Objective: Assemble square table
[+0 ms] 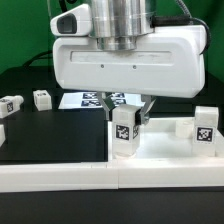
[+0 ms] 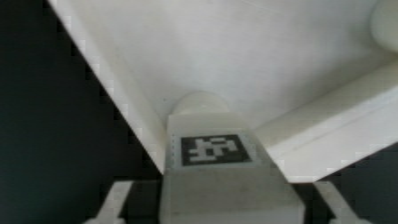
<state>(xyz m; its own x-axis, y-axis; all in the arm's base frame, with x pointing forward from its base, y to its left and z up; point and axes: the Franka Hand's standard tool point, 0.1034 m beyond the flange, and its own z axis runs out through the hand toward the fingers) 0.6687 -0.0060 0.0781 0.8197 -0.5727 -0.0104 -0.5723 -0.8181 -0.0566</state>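
The square table top (image 1: 165, 148) is a white tray lying at the exterior view's lower right. It fills the wrist view (image 2: 267, 50) as a white surface with a raised rim. My gripper (image 1: 127, 122) hangs over its near left corner, shut on a white tagged leg (image 1: 124, 133). The leg stands upright at that corner. In the wrist view the leg (image 2: 217, 150) runs between my fingers (image 2: 121, 200), tag facing the camera, and my gripper (image 2: 226, 208) closes on its near end. A second tagged leg (image 1: 205, 127) stands at the top's right side.
Two loose tagged legs (image 1: 42, 98) (image 1: 12, 103) lie on the black table at the left. The marker board (image 1: 92, 100) lies flat behind my gripper. A long white wall piece (image 1: 60, 180) runs along the front edge.
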